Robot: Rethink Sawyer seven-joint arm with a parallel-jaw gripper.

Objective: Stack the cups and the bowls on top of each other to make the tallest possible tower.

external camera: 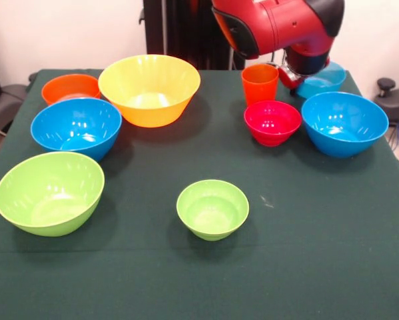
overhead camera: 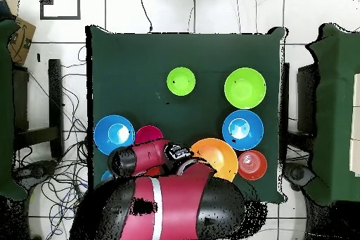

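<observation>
Nearest the camera in the front view: small glossy green plastic bowl [external camera: 212, 209], upright on the dark green tablecloth [external camera: 306, 253], well clear of everything.

Large lime green plastic bowl [external camera: 49, 193] sits at that view's left, upright. Behind it a blue plastic bowl [external camera: 76, 128], then a small orange plastic bowl [external camera: 70, 89] just beside the big yellow plastic bowl [external camera: 149, 89].

Red and black arm [external camera: 279, 30] comes in at top right of the front view. Pincer [external camera: 291, 77] is mostly hidden under the wrist housing; cannot tell if it's open, closed or gripping anything.

Relative to the pincer, front view:
- orange plastic tumbler [external camera: 260, 83]: just beside it, picture-left, upright
- small red-pink plastic bowl [external camera: 272, 123]: just in front, below the tumbler
- second large blue plastic bowl [external camera: 344, 123]: in front, toward picture-right
- third blue bowl [external camera: 321, 80]: right next to it, partly hidden behind the arm; contact unclear
- yellow, orange, left blue, both greens: well apart, picture-left and forward

Overhead view: arm [overhead camera: 151, 160] covers the robot-side edge and overlaps the yellow bowl [overhead camera: 218, 156]. Nothing stacked; every bowl sits singly on the cloth.
</observation>
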